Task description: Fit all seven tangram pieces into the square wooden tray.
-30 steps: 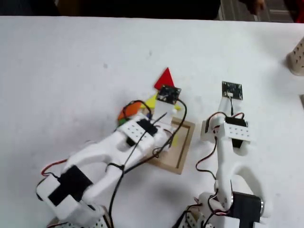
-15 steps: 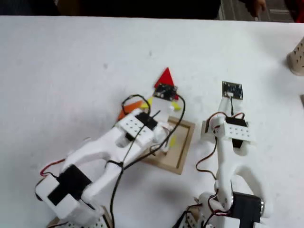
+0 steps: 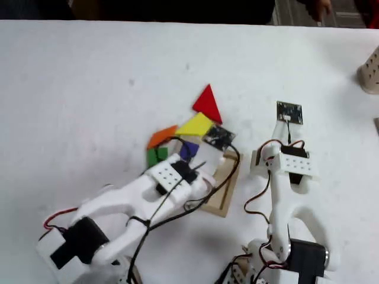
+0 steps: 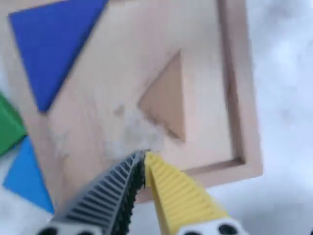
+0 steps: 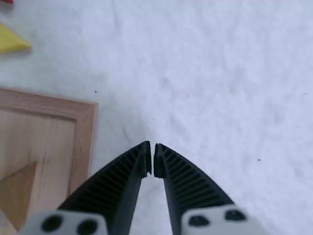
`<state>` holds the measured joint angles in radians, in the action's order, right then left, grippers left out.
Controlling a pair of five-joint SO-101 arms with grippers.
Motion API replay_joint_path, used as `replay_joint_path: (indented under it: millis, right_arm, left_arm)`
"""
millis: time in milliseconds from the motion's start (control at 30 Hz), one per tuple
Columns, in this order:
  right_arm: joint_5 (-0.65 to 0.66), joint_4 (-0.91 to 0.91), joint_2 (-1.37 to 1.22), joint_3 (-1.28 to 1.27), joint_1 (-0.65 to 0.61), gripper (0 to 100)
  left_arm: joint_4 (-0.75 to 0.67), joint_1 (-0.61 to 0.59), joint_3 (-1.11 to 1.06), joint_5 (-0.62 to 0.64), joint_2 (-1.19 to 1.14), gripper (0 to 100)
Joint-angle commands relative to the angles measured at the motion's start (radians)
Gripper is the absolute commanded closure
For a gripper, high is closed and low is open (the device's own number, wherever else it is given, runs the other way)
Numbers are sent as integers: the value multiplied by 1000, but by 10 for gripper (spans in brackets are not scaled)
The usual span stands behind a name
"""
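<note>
Drawn back nearer, your left gripper (image 4: 145,155) hangs closed and empty over the square wooden tray (image 4: 237,83), with the flat yellow triangle (image 3: 197,125) just beyond its far edge, closest to this arm.

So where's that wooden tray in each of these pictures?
High view: the tray lies near the middle, partly under the left arm.
Left wrist view: it spreads beneath the left gripper.
Right wrist view: its corner lies beside the right gripper.
Shared landmark: wood-coloured triangle in the tray, both wrist views.
</note>
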<state>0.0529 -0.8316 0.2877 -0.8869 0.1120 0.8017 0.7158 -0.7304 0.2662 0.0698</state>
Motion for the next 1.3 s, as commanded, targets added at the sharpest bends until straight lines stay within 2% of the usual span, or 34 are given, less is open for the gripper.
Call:
replay_joint_path:
  millis: [0,233,367,567,733,1067,1267]
  right_arm:
    - [5,15,50,2,2,981]
    - [5,15,50,2,1,981]
    - [5,15,50,2,1,980]
    - [5,15,50,2,1,978]
    - [5,15,50,2,1,978]
    - [5,13,50,2,-19,978]
    - [5,13,50,2,-16,978]
  left_arm:
    - [-95,19,20,3,-22,980]
    - [-100,35,149,3,-179,980]
    - [-103,97,176,11,-193,980]
    - [-212,157,172,209,-199,980]
    - [-328,130,170,252,-199,980]
    - [-230,122,173,244,-186,980]
    - [-101,128,121,244,-13,980]
